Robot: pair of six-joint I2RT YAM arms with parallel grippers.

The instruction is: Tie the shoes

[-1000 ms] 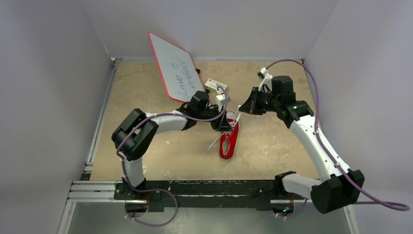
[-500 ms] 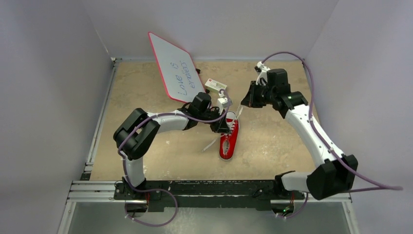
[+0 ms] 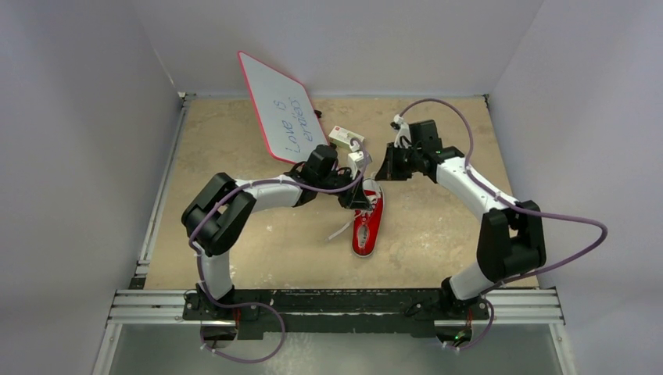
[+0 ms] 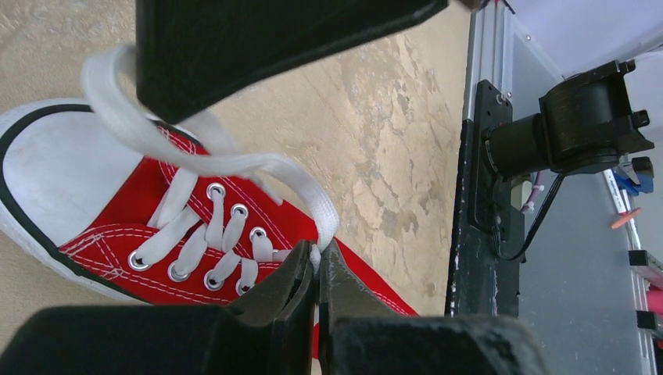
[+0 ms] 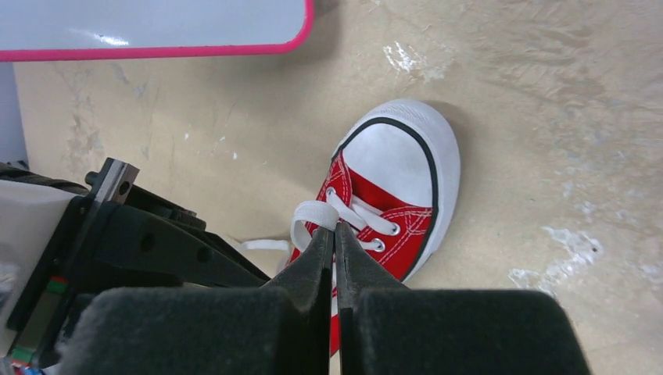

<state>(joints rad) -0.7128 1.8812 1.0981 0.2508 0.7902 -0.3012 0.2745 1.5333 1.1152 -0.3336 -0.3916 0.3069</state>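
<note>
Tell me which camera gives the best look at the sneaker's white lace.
The left wrist view: the white lace runs large across the eyelets into the shut left claw. The right wrist view shows a small loop pinched by the right claw. The top view shows only a loose end.

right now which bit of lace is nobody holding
The lace end trailing on the table on the left of the shoe. The left gripper and right gripper each pinch another stretch of lace.
</note>
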